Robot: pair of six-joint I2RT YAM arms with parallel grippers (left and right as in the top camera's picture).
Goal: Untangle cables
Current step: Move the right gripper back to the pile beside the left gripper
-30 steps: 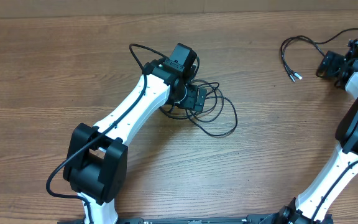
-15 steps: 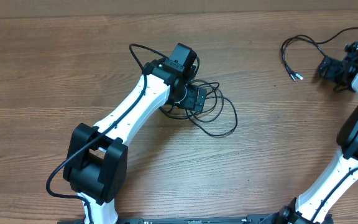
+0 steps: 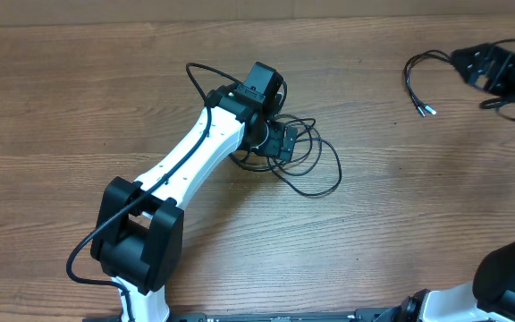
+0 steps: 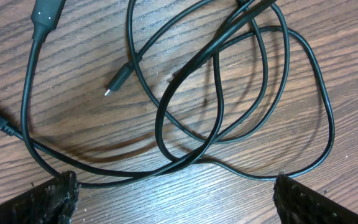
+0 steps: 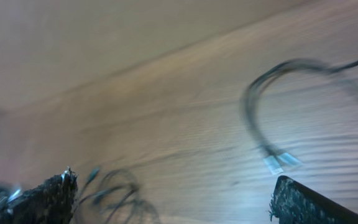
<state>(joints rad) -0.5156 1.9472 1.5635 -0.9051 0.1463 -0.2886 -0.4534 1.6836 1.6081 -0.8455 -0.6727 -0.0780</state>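
1. Left wrist view: shows the left gripper (image 4: 179, 200) released, jaws spread to the two lower corners, clasping nothing, poised just above the tangled cables (image 4: 158, 121).
2. Finds those thin black cords looped and crossed over each other on the wooden table (image 4: 79, 62), with a small plug (image 4: 120, 78) lying free just left of the loops and a larger connector (image 4: 45, 15) at upper left.
3. Reads them as light, limp and smooth: likely to slip through a loose pinch, to drag neighbouring loops along when lifted, and to keep no shape once let go.
4. Favours a hold on a plug body or just behind it, at the stiffer, thicker part; failing that, on the single outer loop (image 4: 330, 118), away from the crossings.
5. Overhead: sets the left arm (image 3: 195, 156) stretched diagonally from the near edge toward mid-table, wrist bent downward over the left side of the heap.
6. Right wrist view, blurred: gives the right gripper (image 5: 176, 202) likewise wide apart and empty.
7. Overhead: puts it at the far right, near a separate cable (image 3: 407, 80) with silver tips (image 3: 427, 111), well apart from the heap; contact with that cord impossible to tell; leaves most of the right arm (image 3: 512, 277) out of frame.
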